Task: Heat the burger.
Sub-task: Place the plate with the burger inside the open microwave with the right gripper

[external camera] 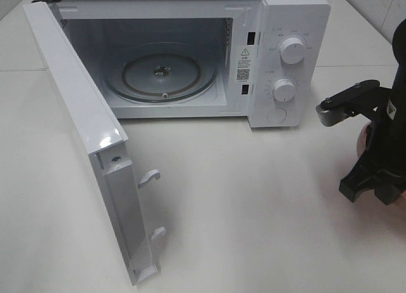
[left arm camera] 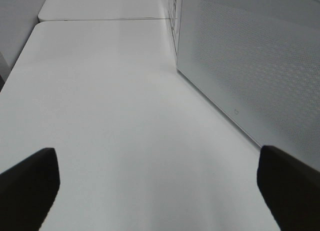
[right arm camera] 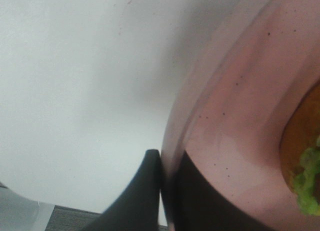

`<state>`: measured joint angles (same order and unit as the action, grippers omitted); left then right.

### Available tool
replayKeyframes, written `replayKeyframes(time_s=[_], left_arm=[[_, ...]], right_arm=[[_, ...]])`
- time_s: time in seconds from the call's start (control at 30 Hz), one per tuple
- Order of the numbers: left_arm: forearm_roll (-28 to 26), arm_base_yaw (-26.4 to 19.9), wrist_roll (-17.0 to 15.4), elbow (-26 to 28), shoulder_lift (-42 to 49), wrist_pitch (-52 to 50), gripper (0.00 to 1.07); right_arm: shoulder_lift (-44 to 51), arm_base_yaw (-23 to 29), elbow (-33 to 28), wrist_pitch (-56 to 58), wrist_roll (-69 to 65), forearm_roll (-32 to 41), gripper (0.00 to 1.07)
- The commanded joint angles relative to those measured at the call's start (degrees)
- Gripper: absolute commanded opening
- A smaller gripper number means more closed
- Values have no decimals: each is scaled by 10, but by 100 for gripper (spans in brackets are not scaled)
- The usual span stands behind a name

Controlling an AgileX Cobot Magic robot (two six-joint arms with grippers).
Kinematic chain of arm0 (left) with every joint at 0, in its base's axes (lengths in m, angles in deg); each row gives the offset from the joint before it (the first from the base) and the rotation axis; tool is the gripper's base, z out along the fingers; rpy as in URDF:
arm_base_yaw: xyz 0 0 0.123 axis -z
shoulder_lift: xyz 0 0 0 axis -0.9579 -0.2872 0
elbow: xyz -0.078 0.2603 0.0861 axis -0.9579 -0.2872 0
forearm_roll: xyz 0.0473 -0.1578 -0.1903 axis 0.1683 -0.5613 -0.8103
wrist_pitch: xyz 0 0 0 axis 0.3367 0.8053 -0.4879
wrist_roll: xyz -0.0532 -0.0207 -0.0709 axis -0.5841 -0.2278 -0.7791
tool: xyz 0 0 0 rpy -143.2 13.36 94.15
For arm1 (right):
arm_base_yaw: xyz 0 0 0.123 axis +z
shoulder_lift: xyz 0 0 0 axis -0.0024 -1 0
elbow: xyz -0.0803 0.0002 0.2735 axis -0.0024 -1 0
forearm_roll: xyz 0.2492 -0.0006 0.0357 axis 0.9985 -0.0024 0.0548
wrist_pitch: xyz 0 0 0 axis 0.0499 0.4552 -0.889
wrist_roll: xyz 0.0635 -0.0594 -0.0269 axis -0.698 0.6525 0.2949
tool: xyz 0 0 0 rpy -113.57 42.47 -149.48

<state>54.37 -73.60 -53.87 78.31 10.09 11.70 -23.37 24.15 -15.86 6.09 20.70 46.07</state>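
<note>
Right now your right tool (right arm camera: 167, 158) is clamped on the rim of the pink plate (right arm camera: 235, 91), and the burger (right arm camera: 300, 136) sits on that plate, off to the right of the open microwave (external camera: 288, 26). Your left tool (left arm camera: 160, 183) hangs with its fingers spread wide above the bench (left arm camera: 110, 116), beside a white perforated panel (left arm camera: 250, 66)
</note>
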Motion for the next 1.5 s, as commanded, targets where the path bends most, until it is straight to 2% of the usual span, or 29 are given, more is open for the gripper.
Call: replayKeyframes(time_s=[0.03,0.07,0.13,0.17,0.2,0.27,0.3,0.37,0.47,0.53,0.7,0.73,0.8,0.9,1.07,1.5], left_arm=[[-2,-1,-3,-1,11,-4,103],[-2,-1,-3,-1,11,-4,103],[-2,-1,-3,-1,11,-4,103],[-2,-1,-3,-1,11,-4,103],[-2,-1,-3,-1,11,-4,103],[-2,-1,-3,-1,11,-4,103],[-2,-1,-3,-1,11,-4,103],[-2,-1,-3,-1,11,-4,103],[-2,-1,-3,-1,11,-4,103],[-2,-1,-3,-1,11,-4,103],[-2,-1,-3,-1,11,-4,103],[-2,-1,-3,-1,11,-4,103],[-2,-1,-3,-1,11,-4,103],[-2,-1,-3,-1,11,-4,103],[-2,-1,-3,-1,11,-4,103],[-2,-1,-3,-1,11,-4,103]], right_arm=[[25,23,-11,19,5,-22,0],[42,48,-21,29,15,-22,0],[52,59,-26,31,20,-22,0],[69,87,-35,33,37,-20,0],[69,87,-35,33,37,-20,0],[92,131,-46,41,66,-20,0],[92,131,-46,41,66,-20,0],[106,190,-52,50,105,-19,0],[107,204,-52,55,113,-18,0],[107,248,-52,54,148,-14,0],[107,280,-52,41,214,-14,0],[107,280,-52,41,214,-14,0],[107,295,-52,26,310,-14,0],[107,295,-52,21,335,-14,0],[107,295,-52,-41,484,-22,0],[100,293,-52,-166,535,-66,0]])
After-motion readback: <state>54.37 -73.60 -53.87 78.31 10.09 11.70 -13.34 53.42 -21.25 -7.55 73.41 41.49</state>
